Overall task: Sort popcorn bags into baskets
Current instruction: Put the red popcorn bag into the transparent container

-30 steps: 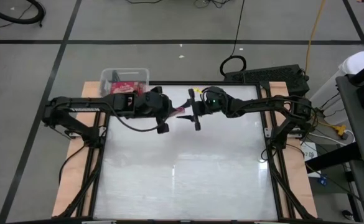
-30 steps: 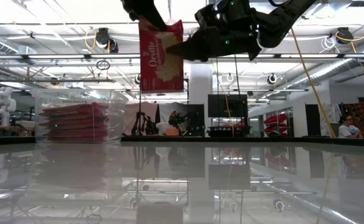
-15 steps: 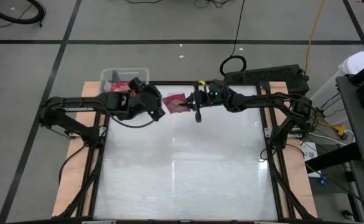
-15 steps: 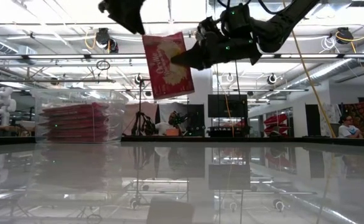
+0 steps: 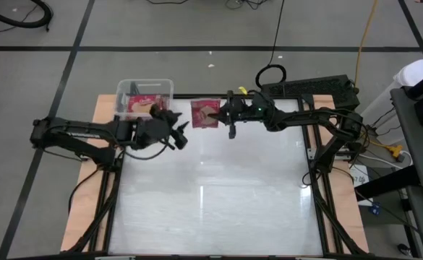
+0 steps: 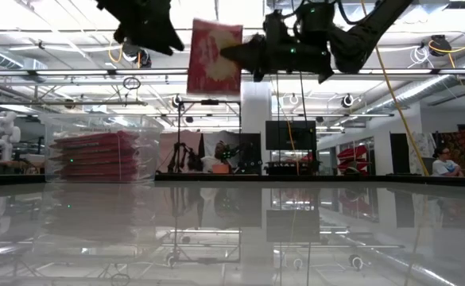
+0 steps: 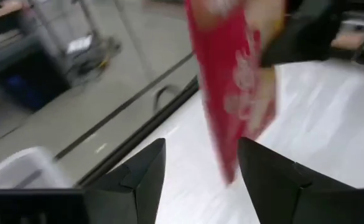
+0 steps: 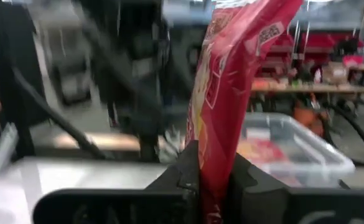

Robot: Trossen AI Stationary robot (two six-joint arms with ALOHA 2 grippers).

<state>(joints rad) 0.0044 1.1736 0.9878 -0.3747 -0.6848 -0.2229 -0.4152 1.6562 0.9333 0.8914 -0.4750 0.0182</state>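
A red popcorn bag (image 5: pixel 205 113) hangs in the air over the table's far edge, with my right gripper (image 5: pixel 224 115) shut on it. The low view shows the bag (image 6: pixel 215 57) high above the table. My left gripper (image 5: pixel 176 134) stands open a little to the bag's left, touching nothing. In the left wrist view its fingers (image 7: pixel 200 149) are spread, with the bag (image 7: pixel 231 93) beyond them. The clear basket (image 5: pixel 144 97) rests on the table's far left corner and holds several red bags (image 6: pixel 97 153) stacked flat. My right gripper pinches the bag's right side edge (image 6: pixel 234 56) between its two fingers, which come level from the table's right. In the right wrist view the bag's edge (image 8: pixel 211 163) sits between the shut fingers. The bag is lifted clear of the table and tilted.
A black unit (image 5: pixel 309 88) with cables lies past the far right edge. The glossy white table top (image 5: pixel 211 202) stretches toward the near edge. In the low view a person (image 6: pixel 443 163) sits far off in the room.
My left gripper has opened, let go of the bag and drawn back toward the table's left edge. My right gripper has shut on the bag and carried it toward the far edge. The bag has turned and tipped, and now shows its face from above.
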